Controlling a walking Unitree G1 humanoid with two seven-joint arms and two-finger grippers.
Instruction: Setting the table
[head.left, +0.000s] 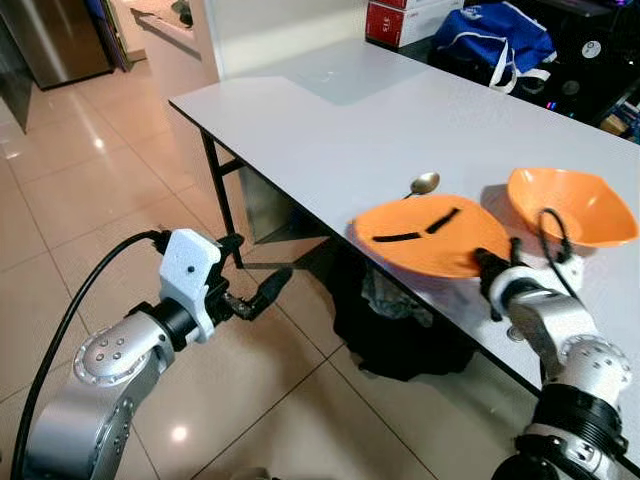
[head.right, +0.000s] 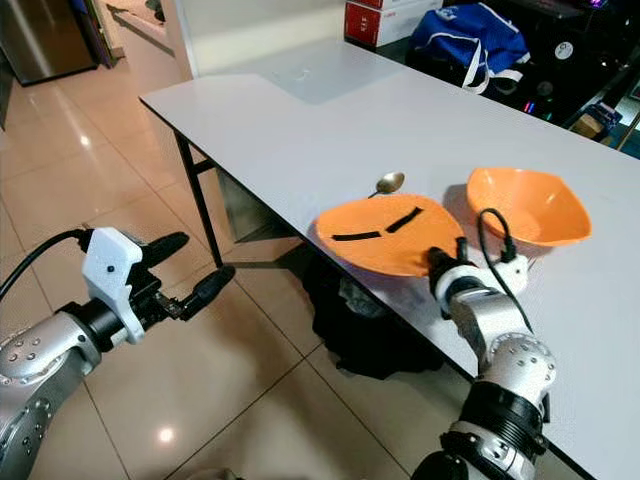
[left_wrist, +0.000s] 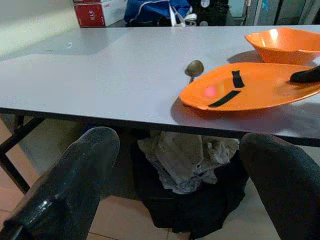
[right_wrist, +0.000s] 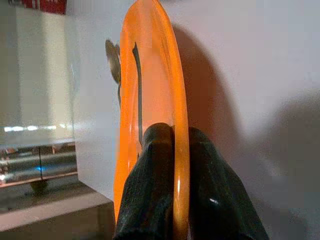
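Right gripper (right_wrist: 175, 165) pinching orange plate (head.left: 430, 235) rim; left gripper (head.right: 190, 265) spread; wrist view reveals spoon (left_wrist: 194, 67).

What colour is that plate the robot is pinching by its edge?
The plate is orange with two black strips on it, clearest in the left wrist view.

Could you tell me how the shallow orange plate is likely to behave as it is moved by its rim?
The shallow orange plastic plate looks stiff and probably light. Pinched at one edge by the right claw, it may droop or slip. Its glossy surface suggests slipperiness.
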